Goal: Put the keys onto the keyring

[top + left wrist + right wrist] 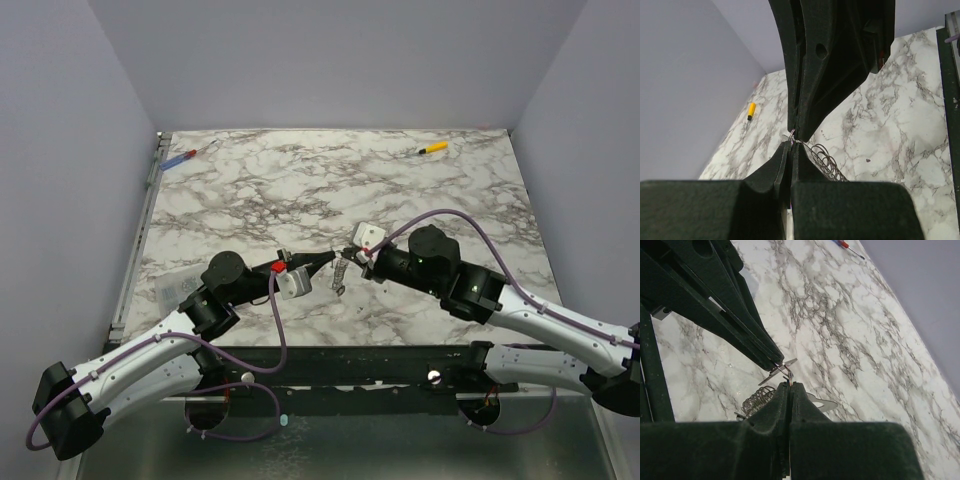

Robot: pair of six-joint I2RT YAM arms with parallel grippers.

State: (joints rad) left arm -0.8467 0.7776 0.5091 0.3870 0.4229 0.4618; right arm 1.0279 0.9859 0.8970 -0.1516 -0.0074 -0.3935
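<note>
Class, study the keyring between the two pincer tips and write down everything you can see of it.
The keyring is a tiny thin wire loop, metal by its look, with a bright glint. It is up off the marble table, apparently pinched by the shut tips of the left pincer and the right pincer, which meet at it. A flat silver piece lies against it. Its finer details are too small to tell.

I am recording my white, grey-veined marble-patterned tabletop (420, 200) as carrying a small yellow-handled tool (432, 149) far right and a blue-and-red-handled tool (185, 157) far left.
</note>
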